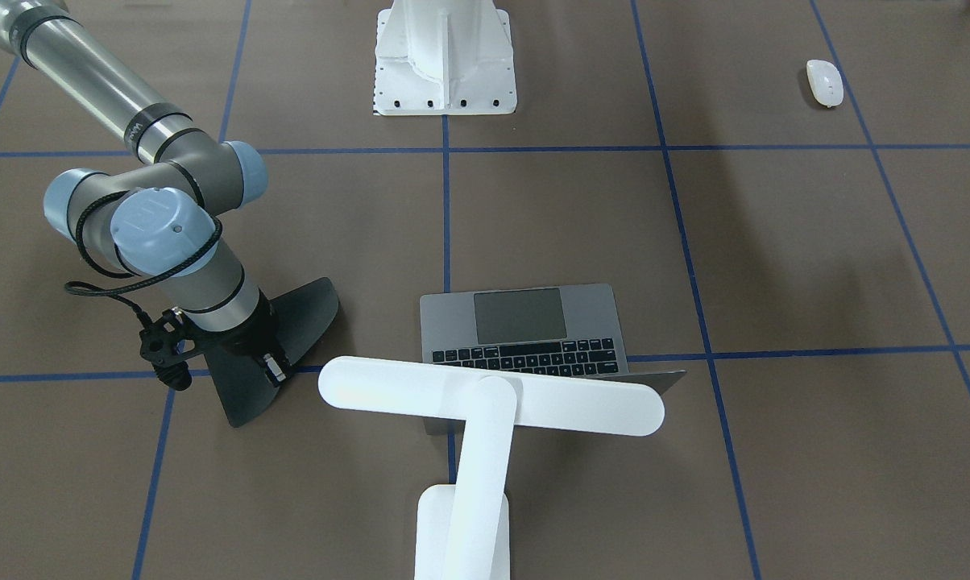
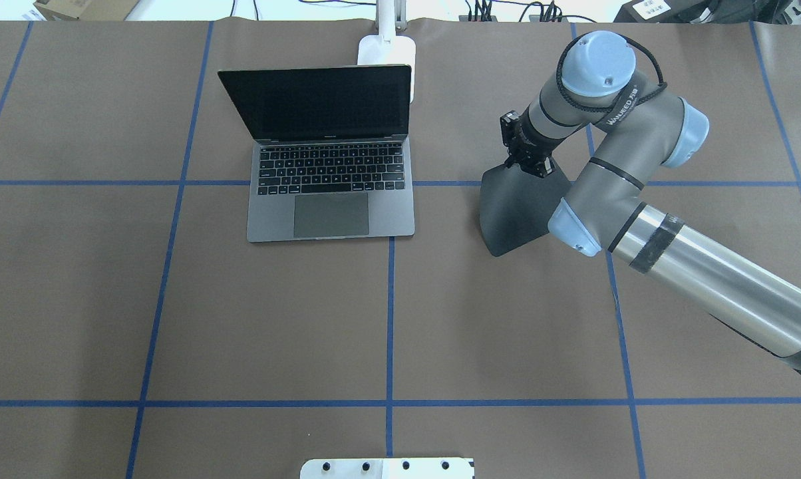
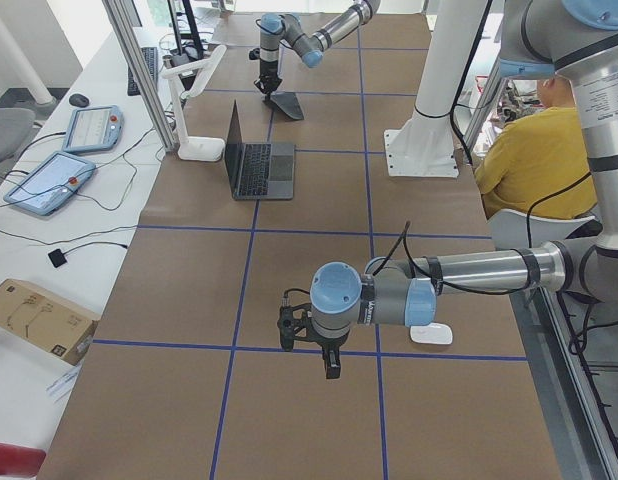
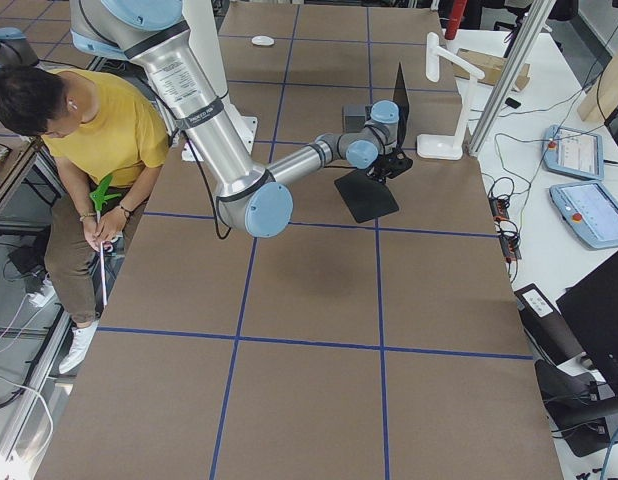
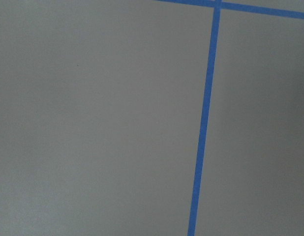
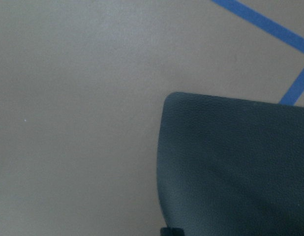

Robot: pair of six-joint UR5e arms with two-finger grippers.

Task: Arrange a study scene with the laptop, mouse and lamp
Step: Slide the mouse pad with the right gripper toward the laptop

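The open laptop [image 2: 330, 176] stands at the table's far middle, screen dark; it also shows in the front view [image 1: 525, 330]. The white lamp [image 1: 493, 399] stands behind it, its bar head over the lid and its base [image 2: 387, 50] at the far edge. The white mouse [image 1: 824, 82] lies near the robot's left side, far from the laptop, and beside the left forearm in the left side view [image 3: 430, 334]. My right gripper [image 2: 533, 166] is shut on the far edge of a flat black mat [image 2: 513, 213], right of the laptop. My left gripper [image 3: 331, 365] hovers over bare table; it is open.
The white pedestal [image 1: 445, 64] with a bolted plate stands at the robot's side of the table. A person in a yellow shirt [image 4: 99, 130] sits beside the table. Tablets and cables [image 3: 49, 180] lie on the bench beyond the far edge.
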